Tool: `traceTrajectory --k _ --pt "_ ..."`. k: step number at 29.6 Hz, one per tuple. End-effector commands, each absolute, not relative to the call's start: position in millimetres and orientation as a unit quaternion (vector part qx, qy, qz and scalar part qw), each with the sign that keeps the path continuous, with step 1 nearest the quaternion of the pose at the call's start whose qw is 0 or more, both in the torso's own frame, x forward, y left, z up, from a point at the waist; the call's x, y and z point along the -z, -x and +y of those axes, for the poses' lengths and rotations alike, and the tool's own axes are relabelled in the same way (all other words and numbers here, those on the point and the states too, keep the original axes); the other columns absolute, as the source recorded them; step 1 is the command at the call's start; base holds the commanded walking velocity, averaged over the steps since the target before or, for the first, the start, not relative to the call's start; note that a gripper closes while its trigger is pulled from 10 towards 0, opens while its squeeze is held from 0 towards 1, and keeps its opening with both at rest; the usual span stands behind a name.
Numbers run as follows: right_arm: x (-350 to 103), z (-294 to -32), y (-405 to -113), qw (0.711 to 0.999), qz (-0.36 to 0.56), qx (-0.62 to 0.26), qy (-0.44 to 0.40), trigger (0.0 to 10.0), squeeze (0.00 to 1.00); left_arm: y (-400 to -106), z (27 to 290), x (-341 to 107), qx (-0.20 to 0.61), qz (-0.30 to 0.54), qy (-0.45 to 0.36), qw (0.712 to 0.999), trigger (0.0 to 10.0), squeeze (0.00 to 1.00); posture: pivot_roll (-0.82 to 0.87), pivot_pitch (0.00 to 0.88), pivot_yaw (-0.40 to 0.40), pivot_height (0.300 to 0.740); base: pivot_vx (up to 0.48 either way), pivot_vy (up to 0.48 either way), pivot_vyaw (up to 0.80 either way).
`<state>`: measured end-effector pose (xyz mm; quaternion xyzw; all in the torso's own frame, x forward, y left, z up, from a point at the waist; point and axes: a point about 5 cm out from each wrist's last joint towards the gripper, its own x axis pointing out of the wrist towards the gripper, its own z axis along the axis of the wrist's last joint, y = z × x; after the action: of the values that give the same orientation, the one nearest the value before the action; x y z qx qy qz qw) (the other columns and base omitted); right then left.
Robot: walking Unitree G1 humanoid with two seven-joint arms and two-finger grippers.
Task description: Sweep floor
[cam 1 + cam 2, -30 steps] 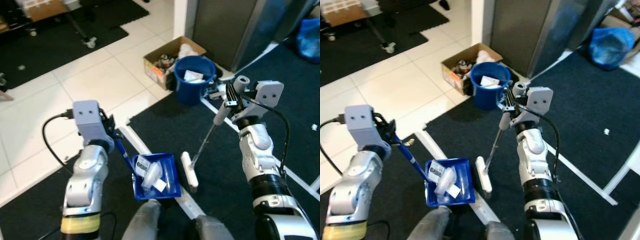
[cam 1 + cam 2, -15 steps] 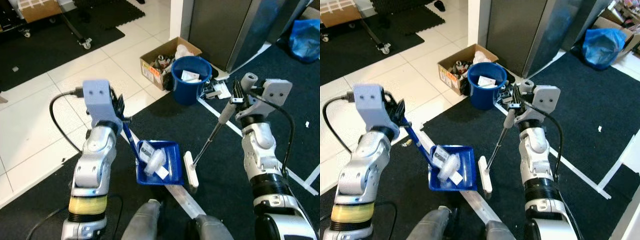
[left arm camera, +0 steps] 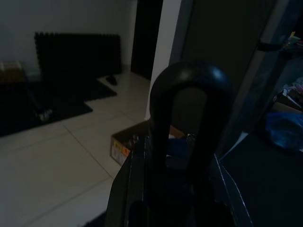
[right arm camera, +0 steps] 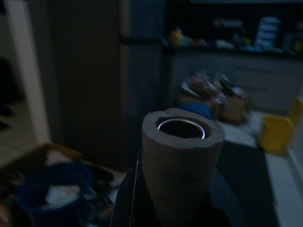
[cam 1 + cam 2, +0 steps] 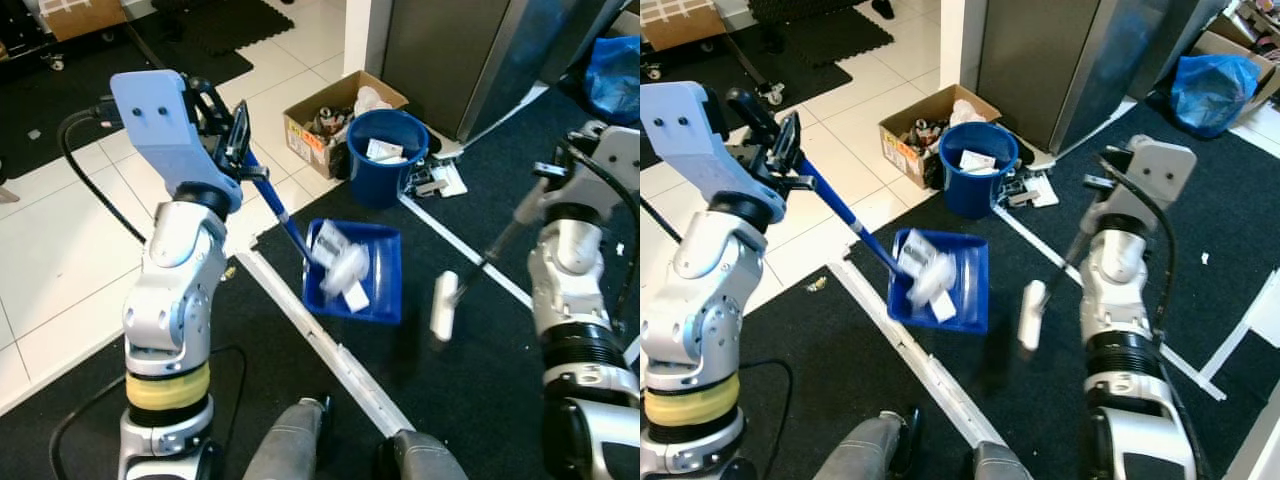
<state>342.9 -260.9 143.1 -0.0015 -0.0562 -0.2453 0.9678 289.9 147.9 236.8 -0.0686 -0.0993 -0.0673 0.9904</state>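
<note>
At nine o'clock in the head views the left gripper point(image 5: 232, 135) is raised high, its jaws pressed around the looped top of the dustpan handle point(image 5: 280, 210). The blue handle is slanted down toward four o'clock to the dustpan point(image 5: 385, 285), which is held above the dark carpet point(image 5: 200, 345) at the centre, tilted and blurred. White scraps of rubbish point(image 5: 345, 268) are carried in it. A white floor strip point(image 5: 320, 345) is seen running diagonally beneath, and pale tiles point(image 5: 60, 250) lie beyond the carpet edge at ten o'clock.

At twelve o'clock a blue bucket point(image 5: 388, 155) holding paper is placed just beside an open cardboard box point(image 5: 320, 125) of clutter.

At three o'clock the right gripper point(image 5: 560, 185) is closed on the grey grip of the broom point(image 5: 490, 255); in the right wrist view the grip's hollow end is seen clasped between the jaws. The white broom head point(image 5: 443, 305) is blurred just right of the dustpan; whether it touches the carpet cannot be told. A blue bag point(image 5: 615, 75) is seen at two o'clock.
</note>
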Motion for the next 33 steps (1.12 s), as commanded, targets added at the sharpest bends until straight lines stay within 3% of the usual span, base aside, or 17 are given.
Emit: traceTrajectory --k 1,8,18,33 --pt "-138 -266 -340 0.965 -0.047 0.260 -0.006 10.0 0.00 -285 142 -246 0.081 -0.124 0.084 0.985 10.0 0.00 0.07 0.086 -0.018 0.740 0.000 0.000 0.00" --pt "-110 -288 -330 0.952 0.011 0.293 -0.082 10.0 0.00 -288 143 -258 0.070 -0.140 0.103 0.982 10.0 0.00 0.08 0.079 -0.029 0.740 0.000 0.000 0.00" --pt "-93 -297 -321 0.948 0.042 0.306 -0.079 10.0 0.00 -314 126 -283 0.090 -0.164 0.104 0.977 10.0 0.00 0.07 0.072 -0.029 0.740 0.000 0.000 0.00" --pt "-96 -295 -325 0.952 0.034 0.294 -0.076 10.0 0.00 -321 137 -297 0.069 -0.189 0.103 0.974 10.0 0.00 0.06 0.070 -0.027 0.740 0.000 0.000 0.00"
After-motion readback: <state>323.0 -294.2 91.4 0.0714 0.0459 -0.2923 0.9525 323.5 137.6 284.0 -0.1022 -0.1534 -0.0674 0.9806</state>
